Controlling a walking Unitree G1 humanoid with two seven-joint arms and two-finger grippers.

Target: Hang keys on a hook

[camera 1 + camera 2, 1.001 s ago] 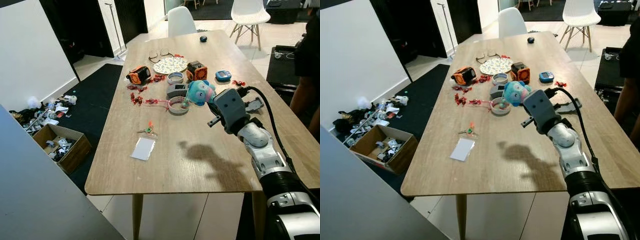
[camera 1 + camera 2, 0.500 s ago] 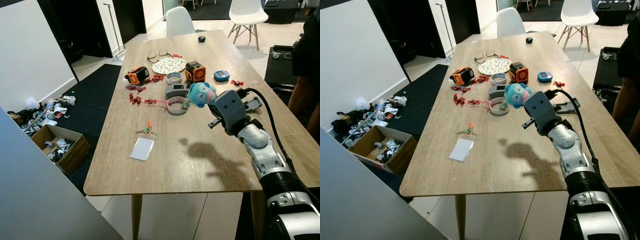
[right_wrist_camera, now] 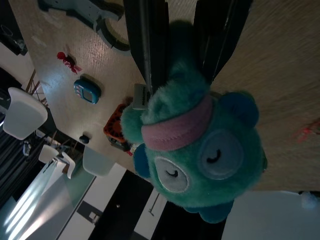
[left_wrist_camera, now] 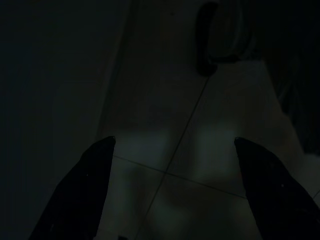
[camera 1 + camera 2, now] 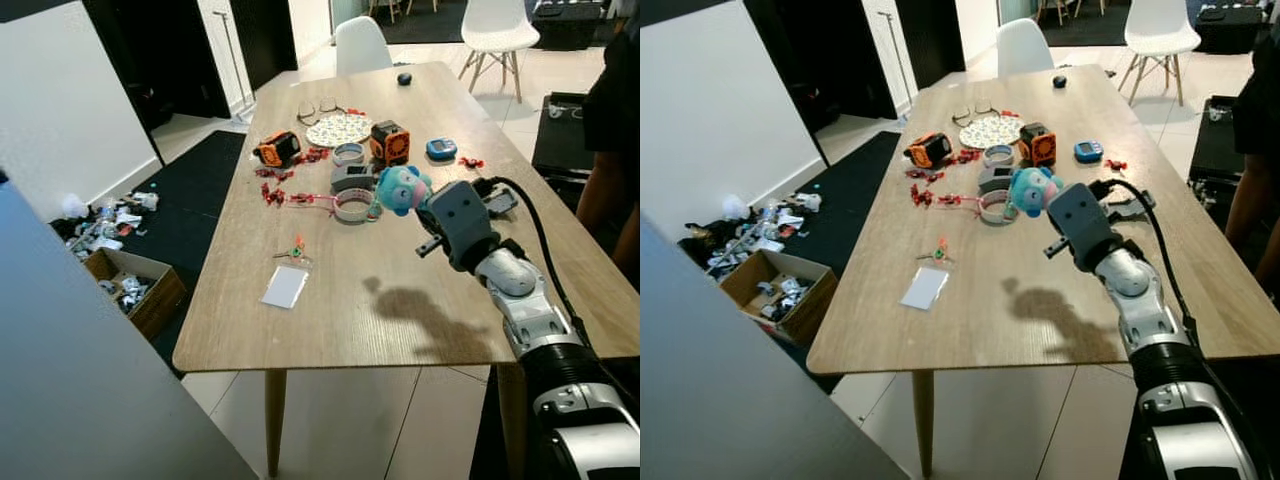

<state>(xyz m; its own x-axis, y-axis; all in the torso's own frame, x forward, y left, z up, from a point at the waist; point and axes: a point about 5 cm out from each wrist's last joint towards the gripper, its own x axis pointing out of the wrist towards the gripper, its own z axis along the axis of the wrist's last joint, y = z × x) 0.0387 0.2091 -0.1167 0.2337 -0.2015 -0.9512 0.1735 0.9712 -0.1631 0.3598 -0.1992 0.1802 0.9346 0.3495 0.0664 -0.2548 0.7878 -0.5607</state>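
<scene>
Above the long wooden table, my right gripper clamps a fluffy teal plush keychain, lifted clear for carrying; left gripper hangs idle, fingers wide.

Keys: on the teal plush keychain, held up over my wooden table, right of centre in the head view. They are held by the plush, in my right gripper.
</scene>
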